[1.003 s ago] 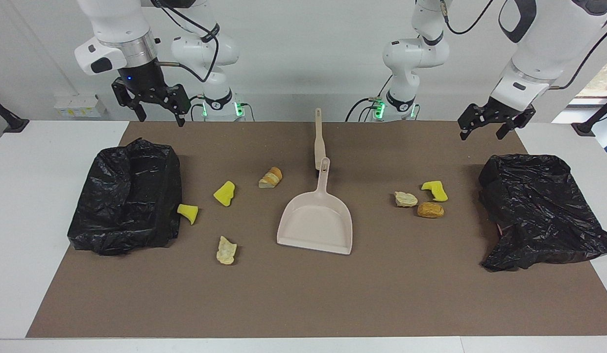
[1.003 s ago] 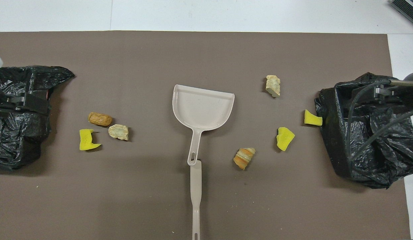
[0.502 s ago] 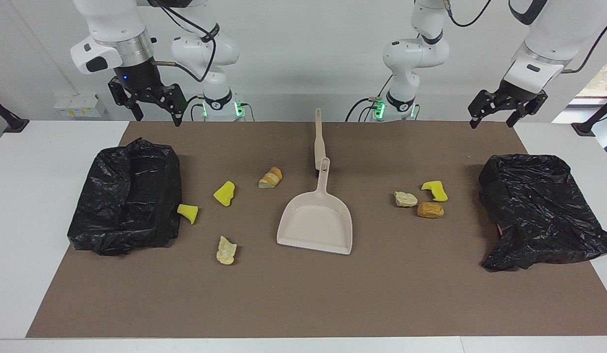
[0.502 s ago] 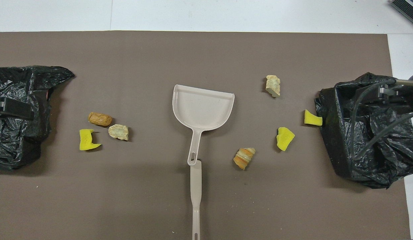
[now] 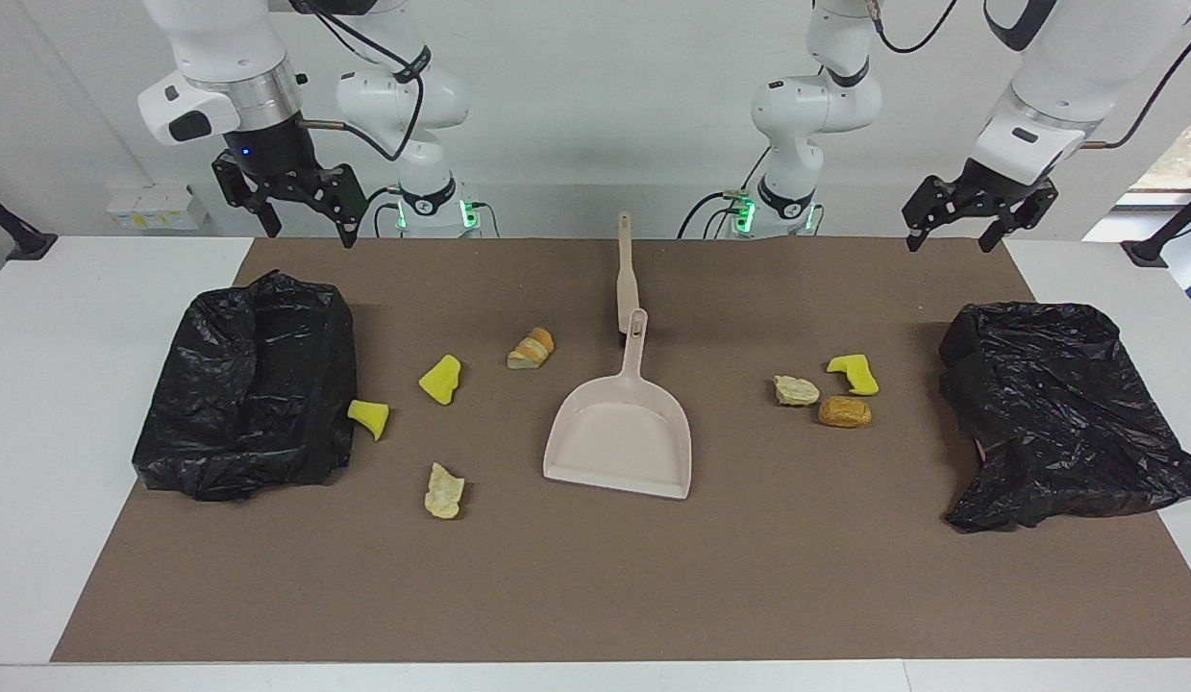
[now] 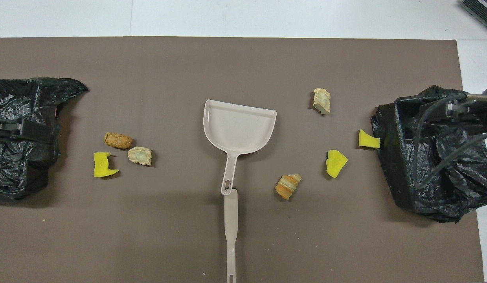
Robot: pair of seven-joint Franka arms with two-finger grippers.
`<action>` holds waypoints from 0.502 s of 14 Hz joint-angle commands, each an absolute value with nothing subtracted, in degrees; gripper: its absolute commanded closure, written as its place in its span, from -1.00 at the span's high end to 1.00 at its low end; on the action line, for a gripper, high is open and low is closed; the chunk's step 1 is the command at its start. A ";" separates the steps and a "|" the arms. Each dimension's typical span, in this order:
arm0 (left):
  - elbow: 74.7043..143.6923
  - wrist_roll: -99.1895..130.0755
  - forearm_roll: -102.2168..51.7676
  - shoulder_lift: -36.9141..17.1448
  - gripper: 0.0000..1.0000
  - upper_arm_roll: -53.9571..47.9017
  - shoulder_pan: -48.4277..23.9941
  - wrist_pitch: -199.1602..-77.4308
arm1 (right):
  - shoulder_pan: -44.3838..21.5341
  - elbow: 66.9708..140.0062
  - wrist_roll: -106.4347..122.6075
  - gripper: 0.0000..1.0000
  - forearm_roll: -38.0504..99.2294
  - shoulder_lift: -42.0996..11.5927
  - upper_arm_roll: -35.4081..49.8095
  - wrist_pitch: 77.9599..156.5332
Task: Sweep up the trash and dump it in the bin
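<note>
Seven small pieces of trash lie loose on the brown mat, all scattered to either side of the beige plastic dustpan (image 5: 619,437) at its middle. Toward the right arm's end of the surface there are four: a striped tan bread lump (image 5: 532,348) nearer the robots than the pan's tray, a yellow sponge chunk (image 5: 441,379) beside it, a yellow sponge wedge (image 5: 369,418) touching or just short of the crumpled black bag-lined bin (image 5: 249,384), and a pale bread lump (image 5: 444,490) level with the pan's open lip. Toward the left arm's end there are three close together: a pale bread lump (image 5: 796,390), an orange-brown bread roll (image 5: 844,411) just beside it, and a yellow L-shaped sponge piece (image 5: 854,375). That makes three sponges and four bread lumps.

The dustpan's long axis runs straight toward the robots, handle nearest them and mouth facing away. A beige brush handle (image 5: 625,274) lies in line with it, its end touching the pan's handle tip. Nothing sits between the trash and the pan.

A second black bag-lined bin (image 5: 1056,413) stands at the left arm's end; two bins in all.

The right gripper (image 5: 311,226) hangs in the air over the mat's edge by the first bin, fingers spread and holding nothing. The left gripper (image 5: 949,233) hangs above the mat's corner by the second bin, fingers likewise spread and holding nothing.
</note>
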State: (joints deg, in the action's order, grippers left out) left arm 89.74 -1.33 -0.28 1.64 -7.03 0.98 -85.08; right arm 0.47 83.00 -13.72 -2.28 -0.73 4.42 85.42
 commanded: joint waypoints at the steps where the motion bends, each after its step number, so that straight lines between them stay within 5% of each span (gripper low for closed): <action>1: 97.09 -3.68 -0.88 3.77 1.00 -6.68 -2.80 -87.78 | 0.97 84.55 -12.22 1.00 -1.23 0.62 4.22 85.43; 7: 121.09 -2.82 -3.16 12.82 1.00 -6.59 -13.16 -106.95 | 2.20 84.81 -12.13 1.00 -1.14 0.70 4.39 85.16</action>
State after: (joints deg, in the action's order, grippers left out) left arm 112.21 -2.58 -2.09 6.78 -7.75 -10.07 -102.18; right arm 1.50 83.09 -13.72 -2.28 -0.72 4.11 85.07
